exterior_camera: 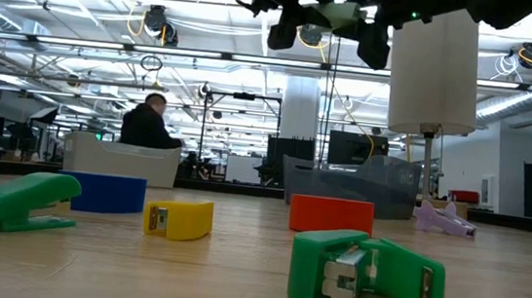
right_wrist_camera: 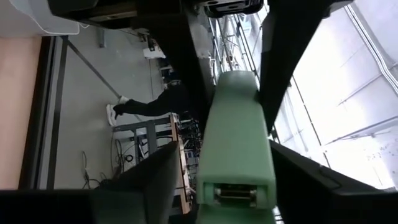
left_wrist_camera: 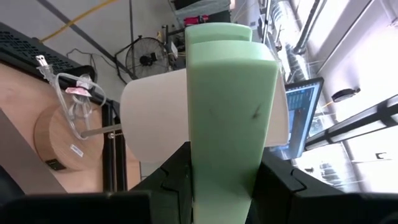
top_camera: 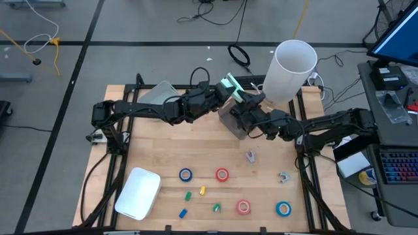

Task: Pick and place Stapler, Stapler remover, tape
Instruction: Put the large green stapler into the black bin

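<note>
A pale green stapler (left_wrist_camera: 231, 106) fills the left wrist view, pinched between the left hand's (top_camera: 230, 87) two dark fingers (left_wrist_camera: 166, 186), which press on its sides. In the high view this hand holds it up in the air above the far middle of the counter (top_camera: 163, 147), over a clear grey bin (top_camera: 233, 121). The right hand (top_camera: 243, 103) meets it from the other side: in the right wrist view its fingers (right_wrist_camera: 291, 37) stand to either side of the same stapler, spread a little wider than the body, and I cannot tell whether they touch it. From the low view both hands hang high with the stapler between them.

Beside them a white cylinder (top_camera: 290, 70) stands on a thin stem at the far right of the counter. Nearer the front lie the tape rolls: a blue one (top_camera: 186, 174) and a red one (top_camera: 222, 174) side by side, then a second red one (top_camera: 243, 207) and a second blue one (top_camera: 283, 209) closer to the front edge. Small green, yellow and blue staplers (top_camera: 201, 191) are scattered between them, and a white lid (top_camera: 138, 192) rests at the front left. Two small grey pieces (top_camera: 251, 155) lie right of centre.
</note>
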### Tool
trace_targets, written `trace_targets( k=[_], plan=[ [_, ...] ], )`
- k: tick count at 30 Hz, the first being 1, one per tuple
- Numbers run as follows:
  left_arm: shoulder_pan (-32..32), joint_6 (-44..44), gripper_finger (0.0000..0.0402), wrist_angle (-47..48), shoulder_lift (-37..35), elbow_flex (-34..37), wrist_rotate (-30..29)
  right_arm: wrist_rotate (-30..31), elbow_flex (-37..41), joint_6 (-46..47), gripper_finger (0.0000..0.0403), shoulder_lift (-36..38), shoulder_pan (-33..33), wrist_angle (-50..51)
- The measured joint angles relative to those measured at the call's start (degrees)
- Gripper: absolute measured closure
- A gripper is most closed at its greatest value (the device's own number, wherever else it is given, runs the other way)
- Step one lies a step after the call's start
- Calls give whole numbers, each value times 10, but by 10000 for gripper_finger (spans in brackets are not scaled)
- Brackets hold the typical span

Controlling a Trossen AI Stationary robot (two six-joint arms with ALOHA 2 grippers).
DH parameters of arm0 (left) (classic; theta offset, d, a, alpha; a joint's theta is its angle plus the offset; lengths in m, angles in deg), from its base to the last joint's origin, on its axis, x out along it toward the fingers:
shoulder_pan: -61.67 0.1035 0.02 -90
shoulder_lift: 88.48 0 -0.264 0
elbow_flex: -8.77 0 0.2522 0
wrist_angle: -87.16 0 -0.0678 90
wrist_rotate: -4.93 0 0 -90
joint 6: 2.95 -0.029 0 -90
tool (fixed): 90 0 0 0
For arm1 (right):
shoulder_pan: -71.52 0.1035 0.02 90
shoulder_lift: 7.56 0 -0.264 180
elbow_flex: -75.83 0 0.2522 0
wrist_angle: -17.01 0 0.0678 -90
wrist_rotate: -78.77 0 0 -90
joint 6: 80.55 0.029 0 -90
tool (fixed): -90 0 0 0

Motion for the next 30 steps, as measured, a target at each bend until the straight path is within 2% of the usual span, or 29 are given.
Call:
trace_targets(
  k=[7, 16, 24, 30],
  plan=[
    [0, 18, 283, -3, 0, 0, 1, 10, 0, -10, 277, 0, 0, -19],
    [3, 23, 280, 0, 0, 0, 7, 12, 0, -12, 280, -1, 1, -22],
    [3, -29, 162, -2, 0, 0, 10, 13, 1, -8, 281, -1, 1, -22],
    [4, -95, 116, -1, 0, -1, 15, 35, 1, 12, 283, -2, 1, -21]
  ],
)
